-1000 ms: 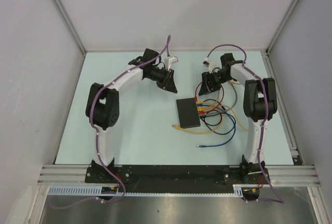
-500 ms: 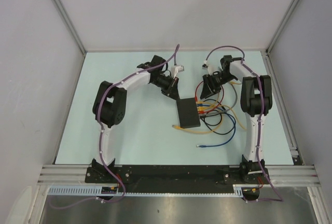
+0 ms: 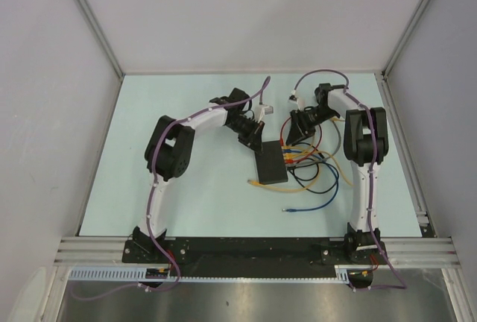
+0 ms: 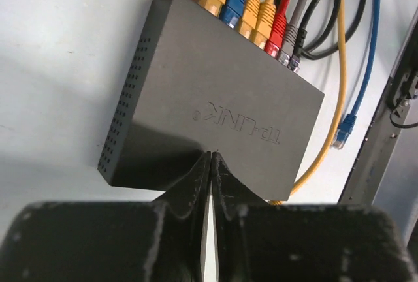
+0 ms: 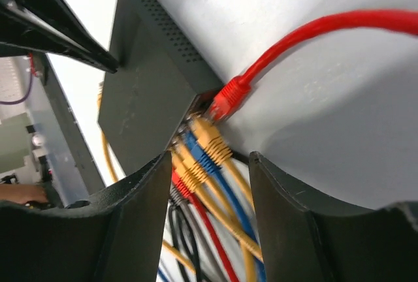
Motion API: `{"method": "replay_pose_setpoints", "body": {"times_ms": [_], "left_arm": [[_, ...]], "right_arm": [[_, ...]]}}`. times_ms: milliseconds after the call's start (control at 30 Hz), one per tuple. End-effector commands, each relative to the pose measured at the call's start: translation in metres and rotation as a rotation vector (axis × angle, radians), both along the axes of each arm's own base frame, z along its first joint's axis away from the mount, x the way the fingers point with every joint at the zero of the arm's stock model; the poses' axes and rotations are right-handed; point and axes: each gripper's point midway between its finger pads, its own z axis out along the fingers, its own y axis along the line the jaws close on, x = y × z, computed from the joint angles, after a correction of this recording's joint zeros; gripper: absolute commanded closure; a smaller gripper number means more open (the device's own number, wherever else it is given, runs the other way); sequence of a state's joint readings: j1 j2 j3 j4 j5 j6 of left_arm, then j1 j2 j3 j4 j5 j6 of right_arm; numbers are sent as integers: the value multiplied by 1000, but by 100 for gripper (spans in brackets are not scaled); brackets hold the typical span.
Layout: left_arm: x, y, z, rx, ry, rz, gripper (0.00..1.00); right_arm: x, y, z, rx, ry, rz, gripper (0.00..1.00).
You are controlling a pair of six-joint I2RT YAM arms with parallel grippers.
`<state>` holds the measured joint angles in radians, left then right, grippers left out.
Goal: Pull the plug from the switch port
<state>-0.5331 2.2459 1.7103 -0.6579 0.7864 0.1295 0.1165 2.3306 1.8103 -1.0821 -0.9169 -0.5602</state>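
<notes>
Left tool (image 4: 210, 156) pressed together at the switch (image 4: 215, 86), right tool (image 5: 208, 158) spread near its plugs (image 5: 210, 141); pale table (image 3: 197, 203), grey walls (image 3: 246, 16)

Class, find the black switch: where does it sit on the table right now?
In the top view the switch lies right of centre on the table, with the shut left gripper at its left edge and coloured cables plugged into its right side.

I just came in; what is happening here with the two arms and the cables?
A black switch lies on the table with coloured plugs in its ports. The left end effector is shut, its tips at the switch's top, perhaps to hold it down. The right end effector is open, facing the plug row. No plug is gripped yet.
</notes>
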Motion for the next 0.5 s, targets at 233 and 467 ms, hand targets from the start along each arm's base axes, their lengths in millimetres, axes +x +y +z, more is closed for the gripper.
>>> {"method": "replay_pose_setpoints", "body": {"times_ms": [233, 467], "left_arm": [[12, 13, -36, 149, -60, 24, 94], [12, 16, -39, 165, -67, 26, 96]], "right_arm": [[16, 18, -9, 14, -31, 31, 56], [11, 22, -13, 15, -8, 63, 59]]}}
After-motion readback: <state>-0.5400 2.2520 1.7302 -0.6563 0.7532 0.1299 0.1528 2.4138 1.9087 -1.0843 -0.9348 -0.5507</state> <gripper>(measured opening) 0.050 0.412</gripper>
